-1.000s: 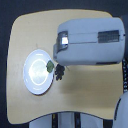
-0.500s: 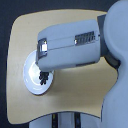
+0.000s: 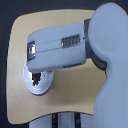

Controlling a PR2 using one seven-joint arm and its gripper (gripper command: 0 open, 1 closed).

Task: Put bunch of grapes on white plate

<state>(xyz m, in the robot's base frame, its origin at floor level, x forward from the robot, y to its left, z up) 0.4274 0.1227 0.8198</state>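
The white plate [image 3: 44, 88] lies on the tan table toward the exterior view's left, and its upper part is covered by my arm. A dark bunch of grapes [image 3: 36, 80] shows over the plate's middle, just below the arm's end. My gripper [image 3: 36, 74] points down at the grapes from under the big grey-white forearm [image 3: 60, 47]. Its fingers are mostly hidden. The grapes stay with it, so it reads as shut on them. I cannot tell whether the bunch touches the plate.
The rounded tan table [image 3: 65, 97] has a dark floor around it. The robot's bulky shoulder [image 3: 112, 60] fills the exterior view's right side. A pale strip runs along the bottom edge.
The arm has swung toward the exterior view's left and downward. The grapes went with it, from beside the plate's right rim to over the plate's middle. The small green lump on the plate is now covered.
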